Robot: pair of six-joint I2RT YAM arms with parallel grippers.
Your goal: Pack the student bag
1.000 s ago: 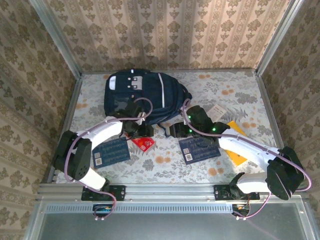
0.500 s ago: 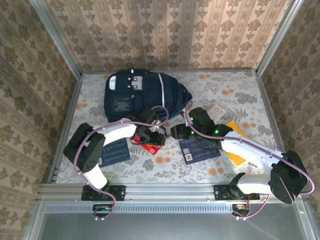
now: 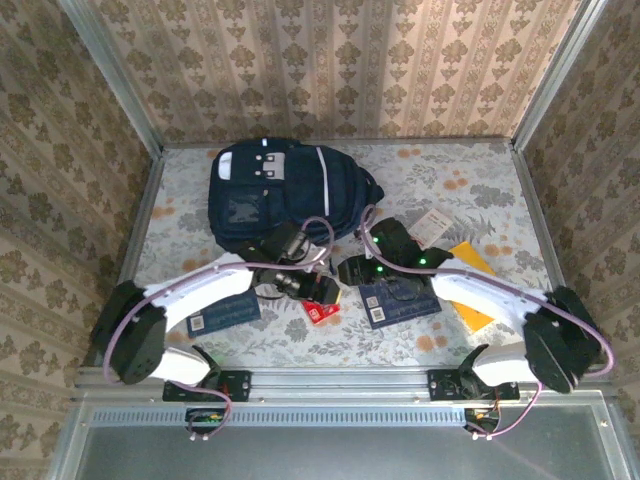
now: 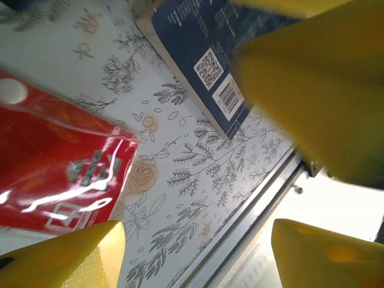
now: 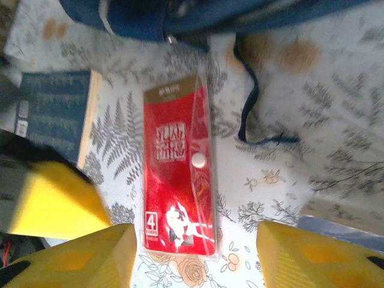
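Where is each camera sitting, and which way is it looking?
Top external: high above and behind the arms, looking down on the table, the student bag and both arms.
Left wrist: on the left arm, looking down past its own yellow fingers at a navy booklet.
Right wrist: on the right arm, looking down between its own yellow fingers at the red packet.
Shared: both wrist views show the red packet.

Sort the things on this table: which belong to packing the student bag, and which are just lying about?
Job, likely:
student bag; red packet; left navy booklet; right navy booklet; yellow flat item; white card.

Just there:
floral table cover; metal rail.
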